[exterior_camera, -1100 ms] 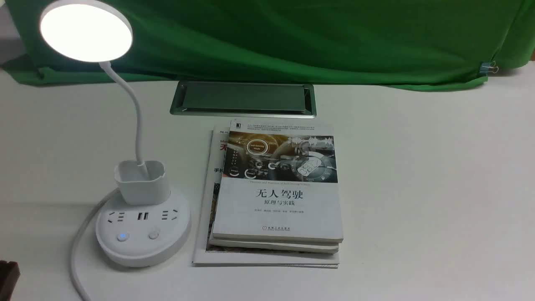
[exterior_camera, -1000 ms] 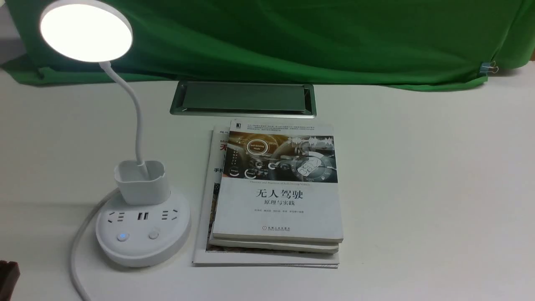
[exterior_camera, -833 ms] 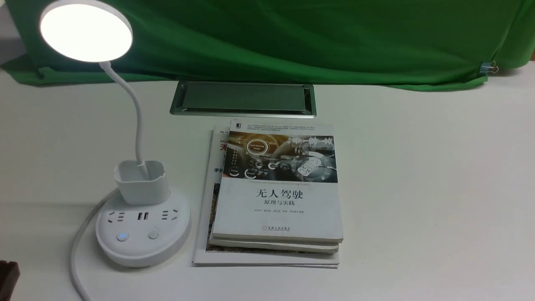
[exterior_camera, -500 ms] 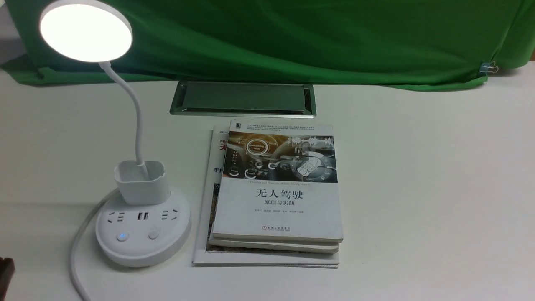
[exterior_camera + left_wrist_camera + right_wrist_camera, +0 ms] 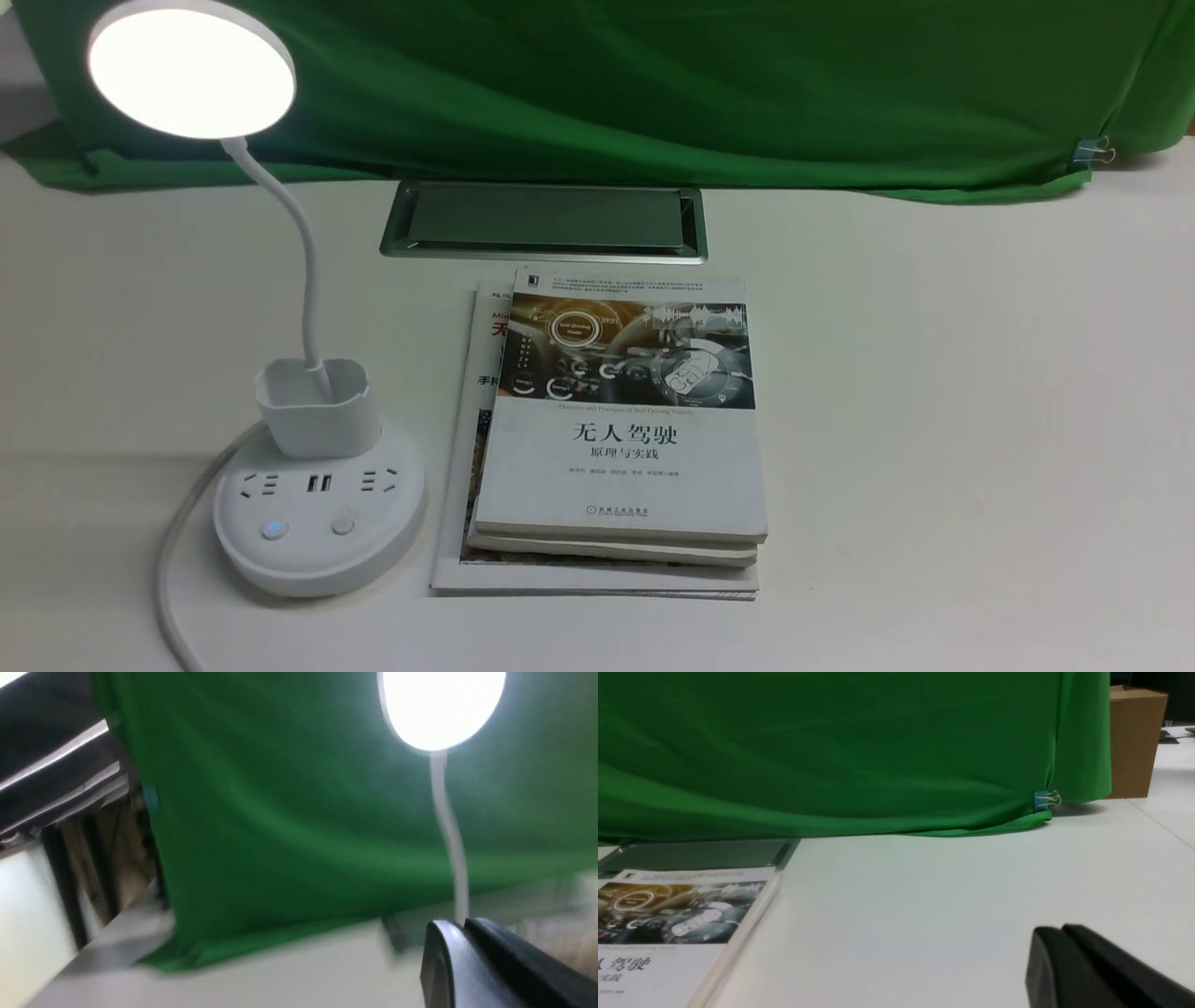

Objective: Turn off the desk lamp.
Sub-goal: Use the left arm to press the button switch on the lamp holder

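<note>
The white desk lamp stands at the front left of the table. Its round disc head is lit. Its round socket base carries a blue-lit button and a plain button. The lit head and gooseneck also show, blurred, in the left wrist view. My left gripper is shut and empty, out of the front view. My right gripper is shut and empty above bare table, also out of the front view.
A stack of books lies right of the lamp base. A metal cable hatch is set in the table behind them. A green cloth hangs at the back. The lamp's white cord runs off the front edge.
The dark tip of the left arm at the front view's lower left corner has slid out of frame. The lamp stays lit and nothing else has moved.
</note>
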Controlling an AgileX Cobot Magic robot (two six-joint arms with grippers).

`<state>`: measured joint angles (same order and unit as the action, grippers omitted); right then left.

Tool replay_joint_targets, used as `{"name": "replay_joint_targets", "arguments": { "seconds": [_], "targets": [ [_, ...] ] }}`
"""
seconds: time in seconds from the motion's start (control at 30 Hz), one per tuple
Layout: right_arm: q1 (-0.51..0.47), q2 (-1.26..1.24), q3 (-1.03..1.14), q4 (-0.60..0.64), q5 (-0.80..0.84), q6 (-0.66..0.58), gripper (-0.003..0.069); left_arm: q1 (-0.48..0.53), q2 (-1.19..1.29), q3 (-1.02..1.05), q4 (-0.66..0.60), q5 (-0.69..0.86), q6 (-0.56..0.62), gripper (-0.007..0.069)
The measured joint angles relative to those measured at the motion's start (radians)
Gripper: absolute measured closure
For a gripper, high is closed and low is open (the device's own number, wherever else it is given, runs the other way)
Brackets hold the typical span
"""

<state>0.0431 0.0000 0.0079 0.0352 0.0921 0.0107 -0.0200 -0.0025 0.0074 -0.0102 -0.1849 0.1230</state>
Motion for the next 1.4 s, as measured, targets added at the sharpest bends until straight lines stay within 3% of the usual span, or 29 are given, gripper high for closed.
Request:
{"name": "replay_joint_targets", "arguments": {
  "seconds": [0.07,0.17,0.23,0.33,0.47,0.63,0.9,1.17,1.3,1.4],
  "targets": [
    [0.000,0.000,0.000,0.000,0.000,0.000,0.0624,0.000,0.000,0.000,-0.048,-0.125,-0.176,0.0606],
    [0.000,0.000,0.000,0.000,0.001,0.000,0.0624,0.001,0.000,0.000,-0.061,-0.251,-0.276,0.0606],
    [0.000,0.000,0.000,0.000,0.001,0.000,0.0624,0.001,0.010,-0.028,-0.056,-0.240,-0.313,0.0606],
    [0.000,0.000,0.000,0.000,0.001,0.000,0.0624,0.001,0.071,-0.159,-0.010,-0.107,-0.367,0.0606],
    [0.000,0.000,0.000,0.000,0.001,0.000,0.0624,0.001,0.229,-0.406,0.019,0.257,-0.409,0.0606],
    [0.000,0.000,0.000,0.000,0.001,0.000,0.0624,0.001,0.458,-0.538,0.026,0.568,-0.337,0.0606],
    [0.000,0.000,0.000,0.000,0.001,0.000,0.0624,0.001,0.744,-0.552,-0.039,0.591,-0.236,0.0606],
    [0.000,0.000,0.000,0.000,0.001,0.000,0.0624,-0.017,1.089,-0.723,-0.231,0.902,0.139,0.0606],
    [0.000,0.000,0.000,0.000,0.001,0.000,0.0624,-0.112,1.185,-0.788,-0.228,0.935,0.136,0.0606],
    [0.000,0.000,0.000,0.000,0.001,0.000,0.0624,-0.248,1.277,-0.842,-0.076,0.948,-0.004,0.0606]
  ]
}}
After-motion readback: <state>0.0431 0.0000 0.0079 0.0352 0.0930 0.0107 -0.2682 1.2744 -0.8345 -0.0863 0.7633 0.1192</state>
